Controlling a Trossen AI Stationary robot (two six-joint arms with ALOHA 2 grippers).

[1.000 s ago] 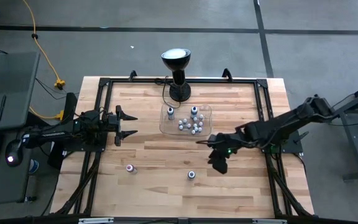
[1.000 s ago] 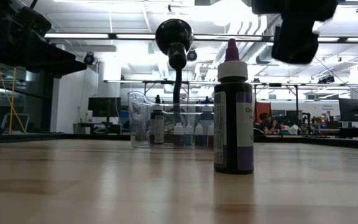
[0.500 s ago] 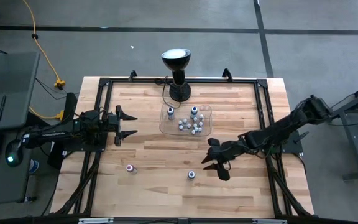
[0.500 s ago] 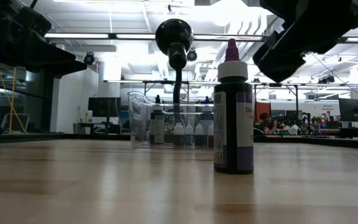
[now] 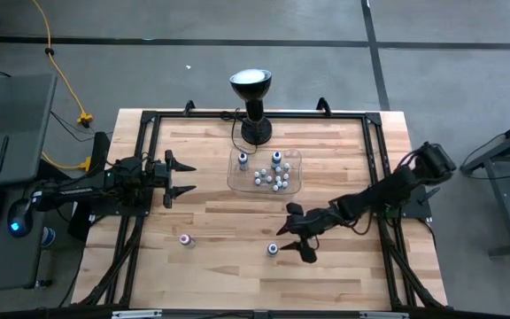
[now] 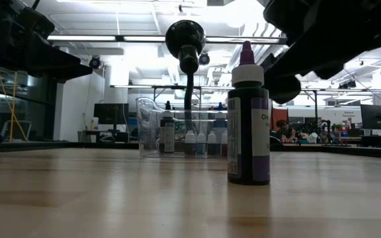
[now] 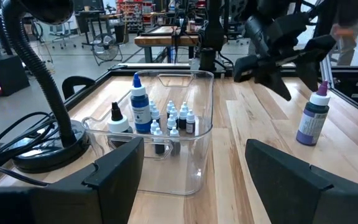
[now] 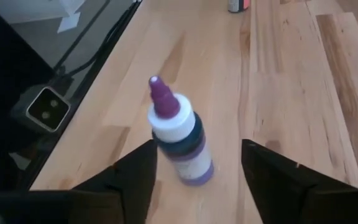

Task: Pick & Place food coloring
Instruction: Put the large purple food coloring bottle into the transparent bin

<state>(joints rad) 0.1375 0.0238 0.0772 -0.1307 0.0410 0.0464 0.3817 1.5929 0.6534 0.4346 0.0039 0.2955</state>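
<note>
A purple food coloring bottle [image 5: 273, 249] with a white collar and purple tip stands upright on its base on the wooden table, near the front middle. It also shows in the right wrist view [image 8: 180, 144] and the low view [image 6: 248, 125]. My right gripper [image 5: 292, 244] is open just to the bottle's right, a little above the table; in its wrist view [image 8: 199, 148] the bottle lies ahead of the two fingers. A pink-capped bottle [image 5: 185, 239] stands farther left. My left gripper [image 5: 189, 178] waits open at the table's left.
A clear plastic tray [image 5: 266, 171] holding several small bottles stands at the back middle, and a black lamp [image 5: 251, 106] stands behind it. A black frame [image 5: 374, 151] runs around the table's edge. Bare wood lies between the tray and the purple bottle.
My right gripper has moved toward the table's left and near edge and has come down, closing in on the purple bottle with its fingers open. The bottle has stayed where it was.
</note>
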